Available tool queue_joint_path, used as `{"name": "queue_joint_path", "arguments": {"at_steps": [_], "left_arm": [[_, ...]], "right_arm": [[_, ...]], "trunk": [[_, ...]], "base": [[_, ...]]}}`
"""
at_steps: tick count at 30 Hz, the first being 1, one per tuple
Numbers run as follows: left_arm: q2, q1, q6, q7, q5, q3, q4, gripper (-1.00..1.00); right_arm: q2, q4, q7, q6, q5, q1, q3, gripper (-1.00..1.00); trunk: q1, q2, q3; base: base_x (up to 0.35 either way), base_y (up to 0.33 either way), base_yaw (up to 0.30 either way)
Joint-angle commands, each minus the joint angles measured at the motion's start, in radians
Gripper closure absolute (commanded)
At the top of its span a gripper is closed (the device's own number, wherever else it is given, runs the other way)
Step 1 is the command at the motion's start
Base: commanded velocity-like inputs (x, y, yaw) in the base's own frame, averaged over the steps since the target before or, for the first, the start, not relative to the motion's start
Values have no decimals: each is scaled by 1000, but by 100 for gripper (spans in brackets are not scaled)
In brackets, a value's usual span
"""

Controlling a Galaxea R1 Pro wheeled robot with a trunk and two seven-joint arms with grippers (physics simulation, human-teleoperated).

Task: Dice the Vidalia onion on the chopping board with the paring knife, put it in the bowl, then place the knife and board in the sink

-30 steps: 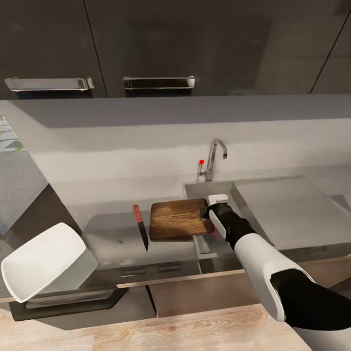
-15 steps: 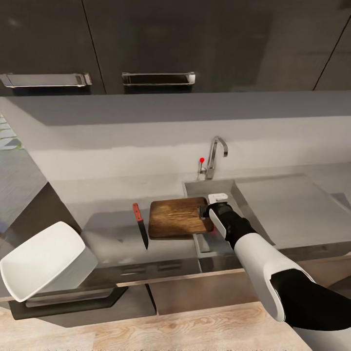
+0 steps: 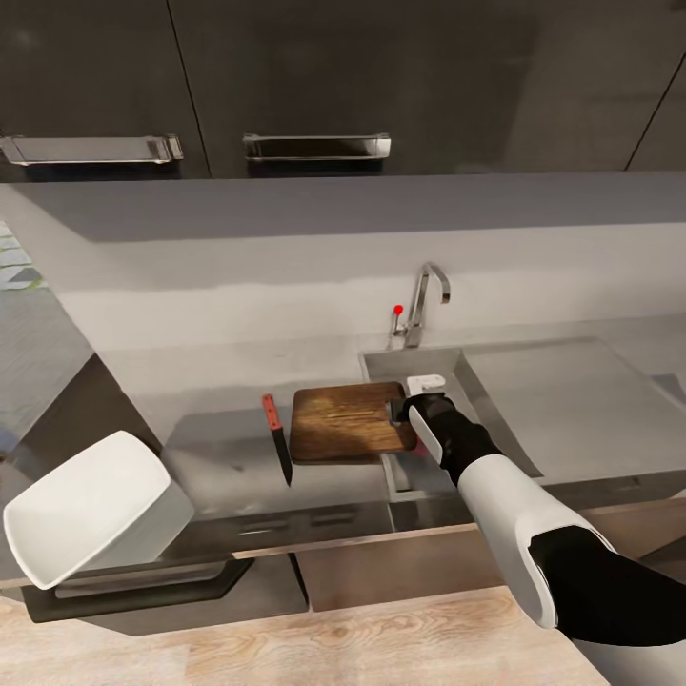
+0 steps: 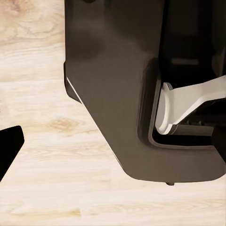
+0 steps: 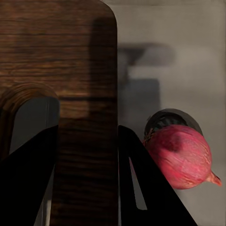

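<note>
The right gripper (image 5: pixel 87 188) pinches the end of the chopping board (image 5: pixel 61 66), one dark finger (image 5: pixel 28 188) in the handle slot and the other finger past the board's edge, low in the right wrist picture. In the head picture the same right gripper (image 3: pixel 405 412) sits at the middle, at the right end of the chopping board (image 3: pixel 348 422), which lies on the countertop (image 3: pixel 210 457) with its end poking over the sink (image 3: pixel 433 367). The onion (image 5: pixel 181 155) is red and round, at the lower right of the wrist picture, down in the sink (image 5: pixel 188 70) by the dark drain. It looks as if nothing has been cut yet, so moving the board now may be the wrong step. If the board slides into the sink, it could land on the onion and hide it. If the grip slips, the board could tip and fall. The paring knife (image 3: pixel 277 438) lies just left of the board, and a push could bump it. The bowl (image 3: pixel 86 505) is at the lower left, standing upright, near the counter's edge; a knock might spill it. The left gripper stands open.
</note>
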Motion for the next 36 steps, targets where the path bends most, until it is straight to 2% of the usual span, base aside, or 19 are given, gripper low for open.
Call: {"name": "queue_joint_path", "arguments": {"at_steps": [1, 18, 36], "left_arm": [[0, 0, -2, 0, 2, 0, -1, -100], [0, 0, -1, 0, 2, 0, -4, -100], [0, 0, -1, 0, 2, 0, -4, -100]], "right_arm": [[0, 37, -10, 7, 8, 0, 13, 100], [0, 37, -10, 7, 8, 0, 13, 100], [0, 37, -10, 7, 8, 0, 14, 100]], "trunk": [[1, -1, -2], [1, -1, 10], [1, -1, 10]], "base": [[0, 31, 0], [0, 17, 0], [0, 280, 0]]}}
